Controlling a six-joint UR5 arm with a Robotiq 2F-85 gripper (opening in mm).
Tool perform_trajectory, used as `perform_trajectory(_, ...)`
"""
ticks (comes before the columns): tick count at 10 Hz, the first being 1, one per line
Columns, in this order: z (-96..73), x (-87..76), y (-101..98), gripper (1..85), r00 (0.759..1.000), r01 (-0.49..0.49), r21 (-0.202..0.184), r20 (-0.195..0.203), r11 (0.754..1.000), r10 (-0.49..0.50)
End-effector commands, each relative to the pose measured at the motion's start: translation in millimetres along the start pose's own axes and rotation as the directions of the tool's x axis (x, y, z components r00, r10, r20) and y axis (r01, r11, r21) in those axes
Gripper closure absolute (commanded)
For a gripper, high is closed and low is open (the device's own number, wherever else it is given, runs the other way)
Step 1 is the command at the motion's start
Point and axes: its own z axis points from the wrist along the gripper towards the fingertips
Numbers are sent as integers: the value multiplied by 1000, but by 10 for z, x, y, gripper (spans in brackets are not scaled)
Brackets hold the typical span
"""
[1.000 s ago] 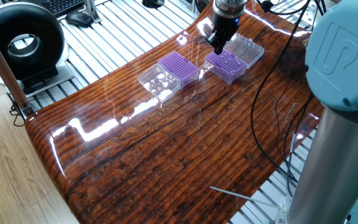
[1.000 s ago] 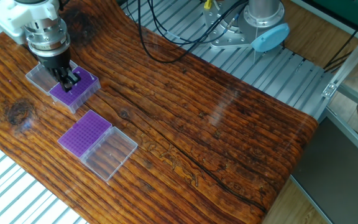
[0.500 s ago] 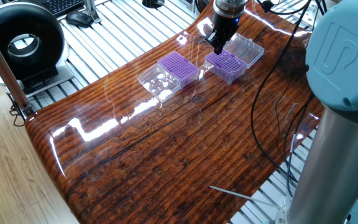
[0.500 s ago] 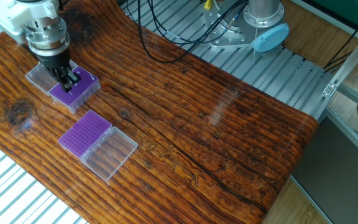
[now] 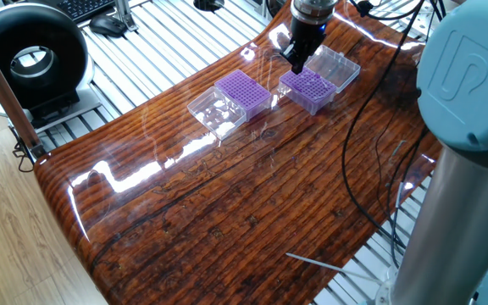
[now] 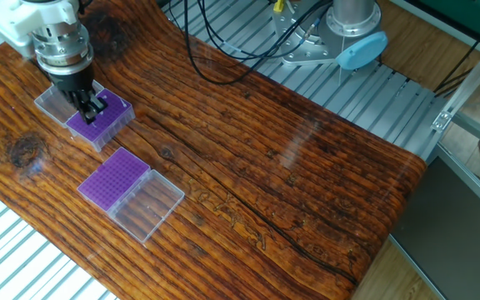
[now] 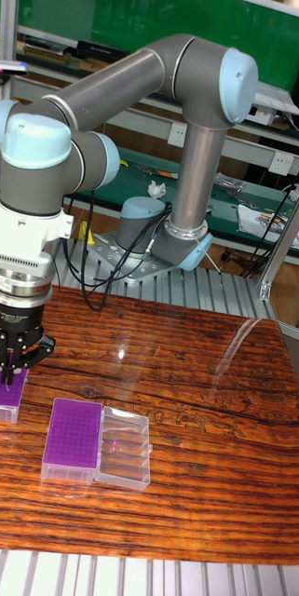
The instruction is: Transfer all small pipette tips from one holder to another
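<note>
The gripper (image 6: 95, 109) is hanging over the purple box (image 6: 107, 122) at upper left. It is clenched. A second box (image 6: 113, 177) is sitting below.

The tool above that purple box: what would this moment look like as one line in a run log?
tool: low over far purple box | grip: closed | near purple box: untouched, clear lid open beside it

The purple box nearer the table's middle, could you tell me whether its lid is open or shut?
Open: the purple box has its clear lid lying flat beside it.
</note>
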Motion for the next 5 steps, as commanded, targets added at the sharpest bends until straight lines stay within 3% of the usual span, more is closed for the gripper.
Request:
perform_trajectory(1,9,-19,-3,847,1000,-6,-12,10,1000,6)
perform_trajectory(5,-1,-34,14,847,1000,-6,-28,15,1000,7)
